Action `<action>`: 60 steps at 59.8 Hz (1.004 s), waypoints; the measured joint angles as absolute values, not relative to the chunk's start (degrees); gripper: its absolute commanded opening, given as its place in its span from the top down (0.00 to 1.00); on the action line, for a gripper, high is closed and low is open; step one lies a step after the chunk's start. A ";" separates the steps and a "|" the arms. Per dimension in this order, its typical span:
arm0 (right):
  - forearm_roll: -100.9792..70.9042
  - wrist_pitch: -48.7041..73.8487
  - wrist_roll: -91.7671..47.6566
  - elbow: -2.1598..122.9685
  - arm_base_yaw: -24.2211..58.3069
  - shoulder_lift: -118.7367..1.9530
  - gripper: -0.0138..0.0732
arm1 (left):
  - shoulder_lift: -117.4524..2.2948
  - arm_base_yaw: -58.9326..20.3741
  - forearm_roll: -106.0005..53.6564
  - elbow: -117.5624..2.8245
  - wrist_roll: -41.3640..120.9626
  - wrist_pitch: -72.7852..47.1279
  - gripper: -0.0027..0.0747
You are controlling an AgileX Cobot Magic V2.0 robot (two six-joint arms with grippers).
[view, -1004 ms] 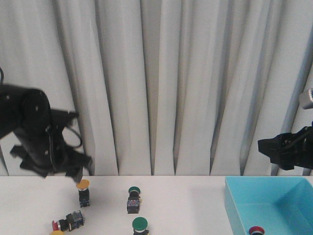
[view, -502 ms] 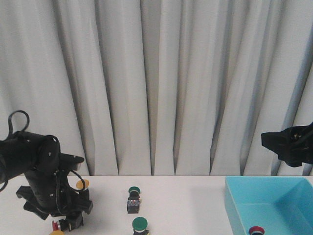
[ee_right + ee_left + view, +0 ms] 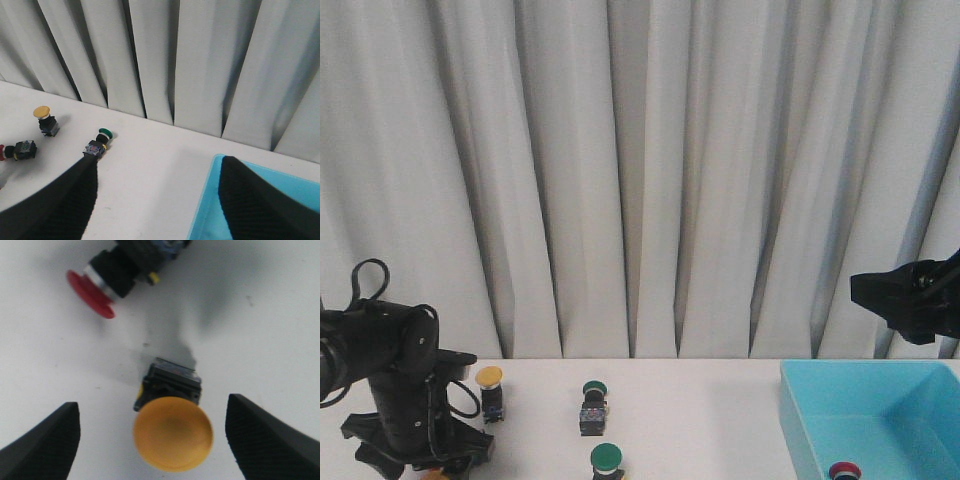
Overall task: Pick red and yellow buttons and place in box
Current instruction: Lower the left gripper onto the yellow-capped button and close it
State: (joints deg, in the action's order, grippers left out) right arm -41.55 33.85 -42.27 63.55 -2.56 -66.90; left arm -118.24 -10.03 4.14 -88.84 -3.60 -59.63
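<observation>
In the left wrist view a yellow button (image 3: 172, 432) stands on the white table between my left gripper's (image 3: 151, 412) open fingers, not touched. A red button (image 3: 100, 285) lies on its side just beyond it. In the front view my left arm (image 3: 405, 405) is low at the table's front left and hides both. A second yellow button (image 3: 490, 378) stands upright behind it. The light blue box (image 3: 800, 420) is at the right with a red button (image 3: 844, 470) inside. My right gripper (image 3: 865, 290) hangs open and empty high above the box.
Two green-capped buttons (image 3: 593, 390) (image 3: 607, 458) sit mid-table. The right wrist view shows the upright yellow button (image 3: 41, 111), one green button (image 3: 104, 133), the box (image 3: 300, 187) and the white curtain (image 3: 200, 60) behind the table.
My left arm has come down and toward the front left, from above the upright yellow button to low over the front yellow button. The right gripper has barely moved.
</observation>
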 measured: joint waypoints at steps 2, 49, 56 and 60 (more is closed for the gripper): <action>-41.55 33.85 -42.27 63.55 -2.56 -66.90 0.26 | -118.24 -9.85 4.20 -88.84 -3.60 -59.45 0.23; -41.59 34.02 -42.27 63.55 -2.56 -66.90 0.26 | -121.69 -9.68 3.53 -88.84 -3.02 -57.59 0.64; -41.59 34.02 -42.27 63.55 -2.56 -66.90 0.26 | -121.69 -9.68 3.53 -88.84 -2.89 -57.59 0.82; -41.59 34.02 -42.27 63.55 -2.56 -66.90 0.26 | -121.69 -9.68 3.53 -88.84 -2.89 -57.59 0.93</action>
